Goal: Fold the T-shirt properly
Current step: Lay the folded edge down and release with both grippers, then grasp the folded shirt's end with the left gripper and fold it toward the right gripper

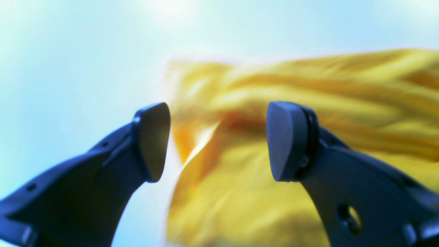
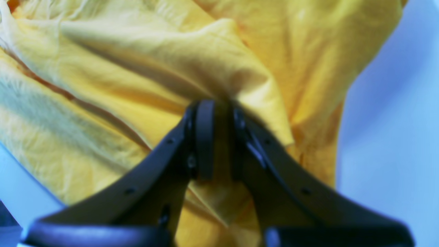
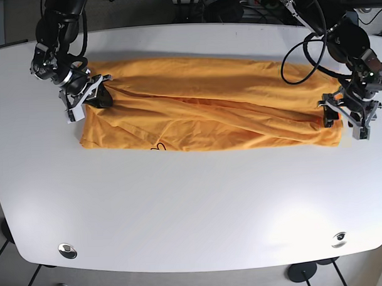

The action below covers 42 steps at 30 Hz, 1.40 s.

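Observation:
The orange-yellow T-shirt (image 3: 202, 105) lies stretched sideways across the white table (image 3: 180, 206), partly folded lengthwise. My right gripper (image 3: 100, 93) is at its left end, shut on a bunched fold of the cloth, which shows pinched between the fingers in the right wrist view (image 2: 219, 137). My left gripper (image 3: 341, 116) is at the shirt's right end, open. In the left wrist view its pads (image 1: 152, 140) stand wide apart over the shirt's edge (image 1: 274, 178), with nothing between them.
The table's right edge is close to my left arm. Cables (image 3: 300, 32) hang over the table's back right. Two round fittings (image 3: 67, 250) sit near the front corners of the table.

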{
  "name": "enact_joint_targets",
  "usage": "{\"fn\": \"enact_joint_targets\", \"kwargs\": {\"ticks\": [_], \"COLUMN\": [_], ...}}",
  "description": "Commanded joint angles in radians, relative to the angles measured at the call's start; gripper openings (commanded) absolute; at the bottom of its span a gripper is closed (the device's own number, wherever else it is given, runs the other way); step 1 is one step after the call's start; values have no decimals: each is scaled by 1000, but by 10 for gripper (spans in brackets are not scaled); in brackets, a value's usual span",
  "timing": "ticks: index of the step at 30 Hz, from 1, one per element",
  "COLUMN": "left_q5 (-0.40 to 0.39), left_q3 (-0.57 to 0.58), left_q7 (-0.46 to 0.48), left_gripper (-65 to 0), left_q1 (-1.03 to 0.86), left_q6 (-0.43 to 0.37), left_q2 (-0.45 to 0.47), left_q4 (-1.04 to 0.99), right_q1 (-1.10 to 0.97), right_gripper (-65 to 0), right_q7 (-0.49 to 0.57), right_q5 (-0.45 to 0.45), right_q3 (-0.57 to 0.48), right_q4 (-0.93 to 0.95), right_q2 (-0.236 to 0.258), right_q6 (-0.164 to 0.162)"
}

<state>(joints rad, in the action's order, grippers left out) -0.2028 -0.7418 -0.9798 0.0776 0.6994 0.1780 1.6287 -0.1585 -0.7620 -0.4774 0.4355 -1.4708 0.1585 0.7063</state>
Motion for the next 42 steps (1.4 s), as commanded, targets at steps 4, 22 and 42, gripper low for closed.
{"fn": "enact_joint_targets", "kwargs": {"ticks": [4,22,42], "left_q5": [-163,-266,-261], "left_q3": [-65,-173,-2], "left_q7": [-47,-41,54], "left_gripper": [-135,-122,-650], "left_q1": [11,81,110], "left_q6": [-1,-1,-1], "left_q2": [58,108,110], "left_q4": [-46,-483,-480], "right_q1": [1,3,7], "right_gripper": [-574,-574,-575], "right_q7": [-11,-11,-11], "right_q5": [12,13,12], "right_q3": [1,0,1], "right_q4": [-12,-12,-11], "right_q2": [-6,-29,-30], "right_q6": [-8,-8,-8]}}
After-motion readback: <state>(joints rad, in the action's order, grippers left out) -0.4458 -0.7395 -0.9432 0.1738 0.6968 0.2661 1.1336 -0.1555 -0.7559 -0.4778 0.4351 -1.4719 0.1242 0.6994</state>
